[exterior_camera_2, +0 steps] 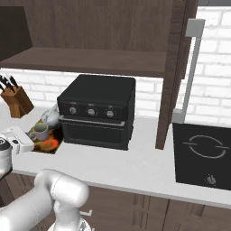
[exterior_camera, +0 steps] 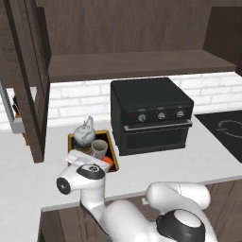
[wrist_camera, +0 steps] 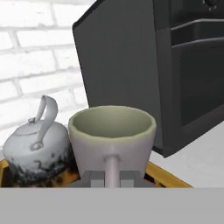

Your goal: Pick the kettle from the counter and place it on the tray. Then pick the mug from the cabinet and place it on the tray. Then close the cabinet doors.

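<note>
Pinching the mug's (wrist_camera: 112,138) side handle, the gripper (wrist_camera: 112,178) has its two finger tips clamped on either side of that thin vertical loop, so it's a proper grasp on the mug. It's a pale grey-beige cylinder with a greenish inside, upright, mouth open to the top, held right in front of the hand just above the near part of the tray (exterior_camera: 113,146). Just left of it in the hand view, and farther back on the tray, is the kettle (wrist_camera: 37,148): squat, silvery-grey, arched handle, little lid knob. The two look close enough to nearly touch, can't tell if they do. Tray's golden rim peeks out under both.

Room-wise it's tight on the right: a black toaster oven (exterior_camera: 151,116) stands just beside the tray. Left of the tray an open cabinet door (exterior_camera: 28,80) hangs down near the counter (exterior_camera: 198,160). The cabinet shelf (exterior_camera: 142,64) runs above, and a knife block (exterior_camera_2: 16,100) sits far left by the brick wall.
</note>
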You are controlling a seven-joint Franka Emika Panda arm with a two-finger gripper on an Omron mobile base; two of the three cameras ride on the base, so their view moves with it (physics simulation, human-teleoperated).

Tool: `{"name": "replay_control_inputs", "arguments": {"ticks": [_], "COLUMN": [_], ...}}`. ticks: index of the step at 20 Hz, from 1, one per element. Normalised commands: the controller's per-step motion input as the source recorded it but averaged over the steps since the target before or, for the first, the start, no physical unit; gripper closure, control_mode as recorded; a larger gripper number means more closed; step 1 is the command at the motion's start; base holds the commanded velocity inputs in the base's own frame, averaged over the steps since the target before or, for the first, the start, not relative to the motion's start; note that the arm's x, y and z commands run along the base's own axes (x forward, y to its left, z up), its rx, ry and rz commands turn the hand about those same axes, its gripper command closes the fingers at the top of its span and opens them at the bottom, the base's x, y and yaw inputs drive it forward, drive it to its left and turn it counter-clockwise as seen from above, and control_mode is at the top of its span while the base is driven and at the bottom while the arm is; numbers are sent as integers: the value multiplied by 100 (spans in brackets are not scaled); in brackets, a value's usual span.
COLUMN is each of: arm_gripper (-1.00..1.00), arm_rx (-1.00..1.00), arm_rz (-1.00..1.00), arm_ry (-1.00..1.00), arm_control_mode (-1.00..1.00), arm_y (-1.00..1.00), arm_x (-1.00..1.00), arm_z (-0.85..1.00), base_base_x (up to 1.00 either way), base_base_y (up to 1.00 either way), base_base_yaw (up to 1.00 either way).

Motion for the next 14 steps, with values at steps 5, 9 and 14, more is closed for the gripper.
{"name": "replay_control_inputs", "arguments": {"ticks": [5,9,14], "arm_gripper": [100,100,100], "arm_rx": [1,0,0], "arm_rz": [0,0,0], "arm_ry": [1,3,3], "arm_control_mode": [-100,-100,-100], "arm_y": [18,18,14], "arm_x": [34,29,20], "arm_z": [-30,-27,-23], "base_base_x": [0,0,0], "base_base_y": [0,0,0], "base_base_yaw": [0,0,0]}}
